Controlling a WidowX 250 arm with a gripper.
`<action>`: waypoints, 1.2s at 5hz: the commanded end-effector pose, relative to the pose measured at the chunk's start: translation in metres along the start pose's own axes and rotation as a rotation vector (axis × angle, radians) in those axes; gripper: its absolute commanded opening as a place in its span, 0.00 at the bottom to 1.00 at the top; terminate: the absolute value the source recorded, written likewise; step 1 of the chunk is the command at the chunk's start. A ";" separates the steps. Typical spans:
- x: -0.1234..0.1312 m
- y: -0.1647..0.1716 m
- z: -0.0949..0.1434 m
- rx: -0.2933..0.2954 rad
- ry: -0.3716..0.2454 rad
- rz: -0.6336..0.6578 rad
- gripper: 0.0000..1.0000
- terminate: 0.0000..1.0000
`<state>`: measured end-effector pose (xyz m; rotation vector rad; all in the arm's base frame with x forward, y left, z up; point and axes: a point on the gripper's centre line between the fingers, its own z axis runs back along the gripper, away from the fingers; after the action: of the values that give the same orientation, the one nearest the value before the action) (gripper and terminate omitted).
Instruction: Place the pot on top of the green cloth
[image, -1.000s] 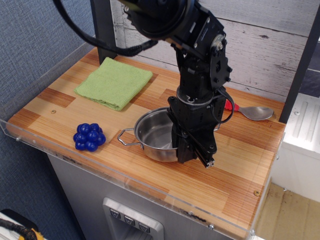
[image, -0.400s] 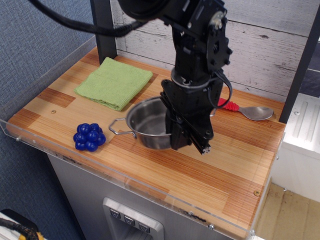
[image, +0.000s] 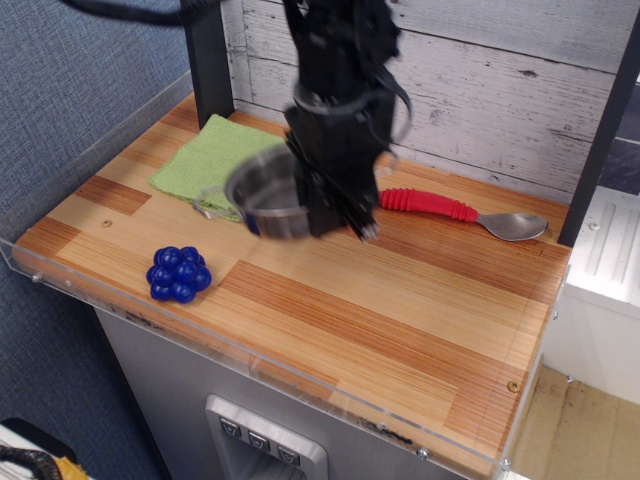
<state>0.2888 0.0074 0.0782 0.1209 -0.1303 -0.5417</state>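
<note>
The shiny steel pot (image: 265, 195) hangs in the air, held by its right rim in my gripper (image: 322, 205), which is shut on it. The pot is motion-blurred and sits over the near right corner of the light green cloth (image: 203, 155). The cloth lies flat at the back left of the wooden table; its right part is hidden behind the pot and the black arm. One wire loop handle (image: 208, 203) sticks out to the left.
A blue ball cluster (image: 178, 273) lies near the front left edge. A red-handled metal spoon (image: 460, 213) lies at the back right. A clear acrylic rim (image: 120, 300) runs along the table's front and left. A black post (image: 208, 60) stands behind the cloth.
The gripper has lifted the pot off the table and carried it left and back, from the table's middle to above the cloth's near right corner. The spoon's red handle is now uncovered.
</note>
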 end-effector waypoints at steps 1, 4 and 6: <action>0.009 0.053 0.008 0.073 -0.056 0.045 0.00 0.00; 0.003 0.106 -0.029 0.107 0.019 0.154 0.00 0.00; -0.009 0.114 -0.045 0.092 0.046 0.194 0.00 0.00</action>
<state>0.3438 0.1046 0.0360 0.1862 -0.0884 -0.3487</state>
